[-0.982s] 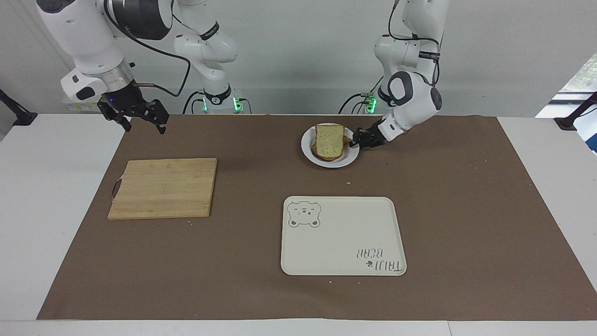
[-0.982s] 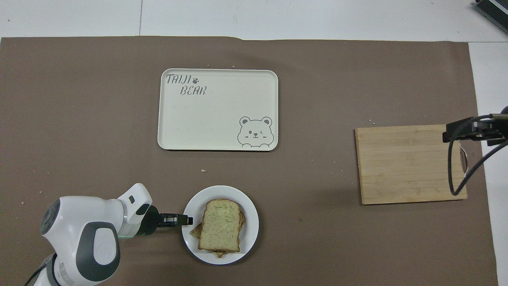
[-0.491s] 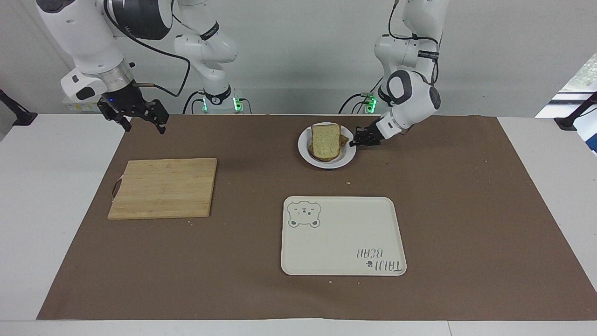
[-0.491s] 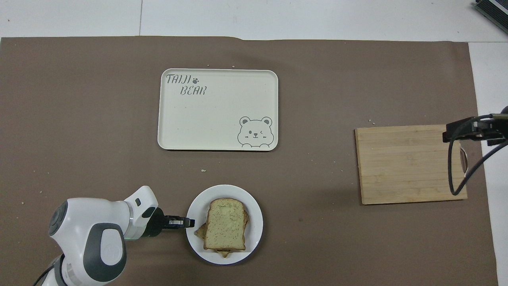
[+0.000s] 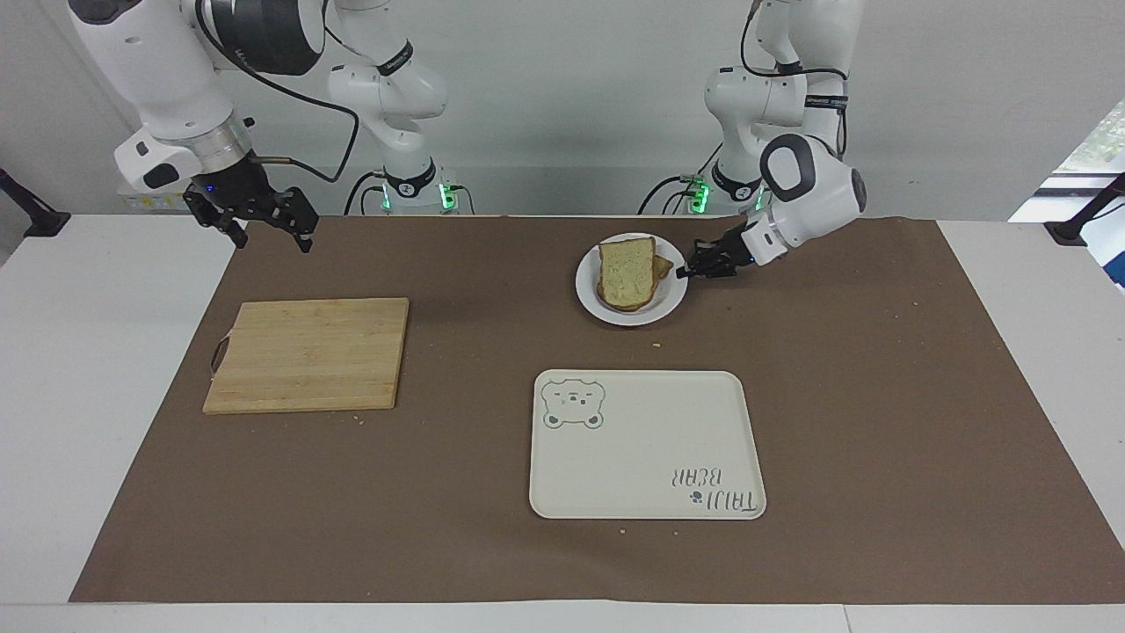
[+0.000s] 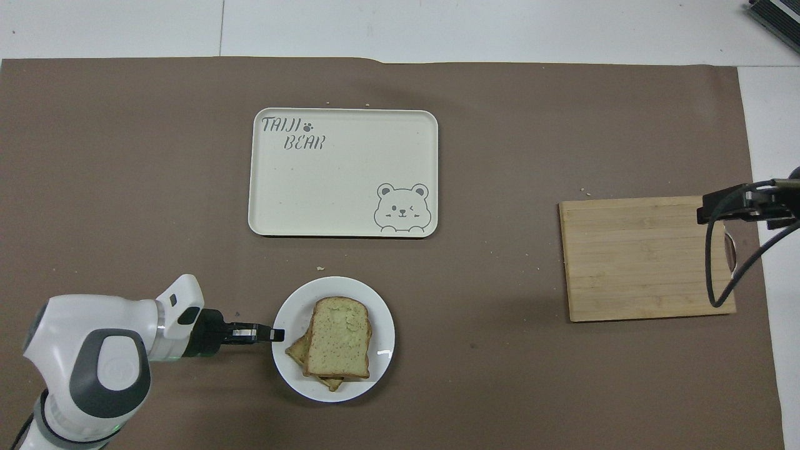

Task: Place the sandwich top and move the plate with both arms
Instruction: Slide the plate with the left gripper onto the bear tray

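Left gripper (image 5: 683,273) jaws clenched on the rim of the plate (image 5: 598,308), near the robots; the sandwich top (image 5: 627,271) lies on the stack. Right gripper (image 5: 264,220), jaws released, waits above the worktop (image 5: 879,396). Risk: a 1-sided rim pinch may slip, tilting the plate and shedding bread.

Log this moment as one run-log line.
left gripper: shut on plate rim | sandwich top: on the stack on plate | right gripper: open, waiting above table near cutting board | tray: bare
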### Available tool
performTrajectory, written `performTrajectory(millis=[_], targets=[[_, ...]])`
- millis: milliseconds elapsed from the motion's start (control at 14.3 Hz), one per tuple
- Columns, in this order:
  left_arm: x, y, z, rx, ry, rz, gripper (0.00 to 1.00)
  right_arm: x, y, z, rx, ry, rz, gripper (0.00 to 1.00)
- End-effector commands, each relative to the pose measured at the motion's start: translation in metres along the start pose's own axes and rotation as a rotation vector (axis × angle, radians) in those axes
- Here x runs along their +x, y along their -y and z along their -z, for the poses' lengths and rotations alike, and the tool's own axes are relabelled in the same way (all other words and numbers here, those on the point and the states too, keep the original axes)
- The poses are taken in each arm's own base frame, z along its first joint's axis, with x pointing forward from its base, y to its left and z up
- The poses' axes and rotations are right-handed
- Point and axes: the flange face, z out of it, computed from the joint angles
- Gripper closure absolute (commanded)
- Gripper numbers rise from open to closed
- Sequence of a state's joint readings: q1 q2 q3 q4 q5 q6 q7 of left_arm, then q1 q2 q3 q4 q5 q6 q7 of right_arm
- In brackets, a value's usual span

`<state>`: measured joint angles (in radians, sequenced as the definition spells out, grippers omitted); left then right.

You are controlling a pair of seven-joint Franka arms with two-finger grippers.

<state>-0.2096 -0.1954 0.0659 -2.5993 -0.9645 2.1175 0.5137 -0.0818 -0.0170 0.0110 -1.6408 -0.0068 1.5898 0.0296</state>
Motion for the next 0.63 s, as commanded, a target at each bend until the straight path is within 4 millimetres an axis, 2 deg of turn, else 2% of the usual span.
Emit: performTrajectory(millis=[0, 210, 421, 561], targets=[[0.034, 0.013, 0.039, -0.120, -0.065, -0.040, 1.00, 0.003, 0.001, 0.003, 0.018, 0.002, -0.013, 0.00], [0.075, 0.011, 0.068, -0.171, -0.129, -0.053, 1.00, 0.003, 0.002, 0.002, 0.017, 0.003, -0.012, 0.00], [0.121, -0.002, 0.090, -0.243, -0.242, -0.039, 1.00, 0.003, 0.002, 0.002, 0.017, 0.003, -0.012, 0.00], [0.139, 0.002, 0.090, -0.277, -0.327, 0.014, 1.00, 0.003, 0.001, 0.002, 0.018, 0.003, -0.013, 0.00]])
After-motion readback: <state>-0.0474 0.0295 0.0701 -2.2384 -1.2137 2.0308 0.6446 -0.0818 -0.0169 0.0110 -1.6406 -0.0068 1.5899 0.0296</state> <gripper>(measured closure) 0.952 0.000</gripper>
